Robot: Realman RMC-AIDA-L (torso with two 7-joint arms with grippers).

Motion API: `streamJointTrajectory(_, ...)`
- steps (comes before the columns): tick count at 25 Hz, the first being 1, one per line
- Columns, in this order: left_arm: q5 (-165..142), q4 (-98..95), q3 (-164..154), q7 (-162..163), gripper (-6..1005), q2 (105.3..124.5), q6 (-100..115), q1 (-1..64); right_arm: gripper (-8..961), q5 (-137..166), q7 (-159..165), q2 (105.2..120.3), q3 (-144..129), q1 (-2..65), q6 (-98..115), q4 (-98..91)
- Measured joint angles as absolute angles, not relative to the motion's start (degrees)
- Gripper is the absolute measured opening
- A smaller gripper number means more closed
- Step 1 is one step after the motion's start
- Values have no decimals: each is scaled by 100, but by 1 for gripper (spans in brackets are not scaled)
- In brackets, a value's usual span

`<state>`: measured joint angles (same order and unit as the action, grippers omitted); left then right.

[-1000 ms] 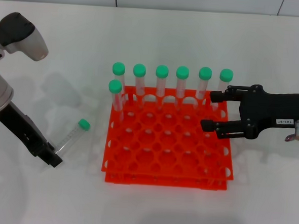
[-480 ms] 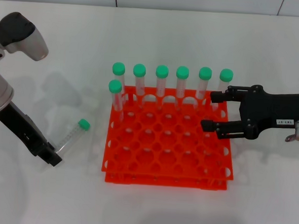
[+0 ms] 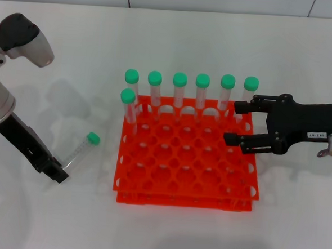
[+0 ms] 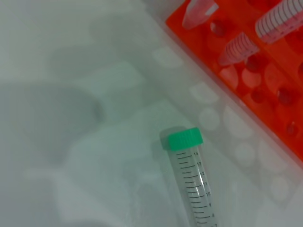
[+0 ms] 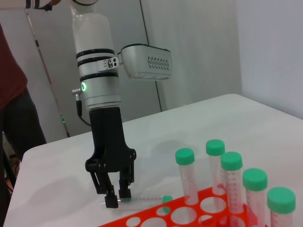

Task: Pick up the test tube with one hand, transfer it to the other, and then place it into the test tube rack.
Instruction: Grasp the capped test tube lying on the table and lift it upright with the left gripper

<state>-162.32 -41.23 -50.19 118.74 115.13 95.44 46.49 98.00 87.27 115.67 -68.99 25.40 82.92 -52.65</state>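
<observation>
Lying flat on the table (image 3: 64, 220), the tube (image 3: 78, 153) rests beside the rack (image 3: 186, 165), its green cap (image 3: 93, 137) pointing away from the left gripper (image 3: 57, 174).

Left gripper: tips down at the tube's bottom end. From the right wrist view its fingers (image 5: 110, 200) stand slightly parted, with the tube's bottom end running in between them; whether the pads already press the plastic cannot be told. The tube looks to be on the table, not lifted.

Right gripper (image 3: 236, 122): hovers over the rack's right edge, jaws wide apart, holding nothing. Its upper finger sits just beside the last of the seven capped tubes (image 3: 179, 94) standing along the rack's back rows.

Step in hand, by judgement: the pick-up, at the grasp stage. Handover and racking not yet begun.

Next move calls for: a firm pinch on the tube's bottom end, then a lift leaving the cap end free for the right gripper to take. Risk: a round tube held near one end may roll or swing.
</observation>
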Motion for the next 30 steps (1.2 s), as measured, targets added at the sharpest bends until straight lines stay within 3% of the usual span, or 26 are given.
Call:
streamJointTrajectory(21,-16234,-4122,-5024,11898,293,11513,9545,4648,763,9799,8727,11566,-6899,2540,8279,-5273)
streamJointTrajectory(30,-16234,-4122,-5028,11943,197,11504,9545,4648,762,9799,8721,11566,-6899,2540,8258,-5284)
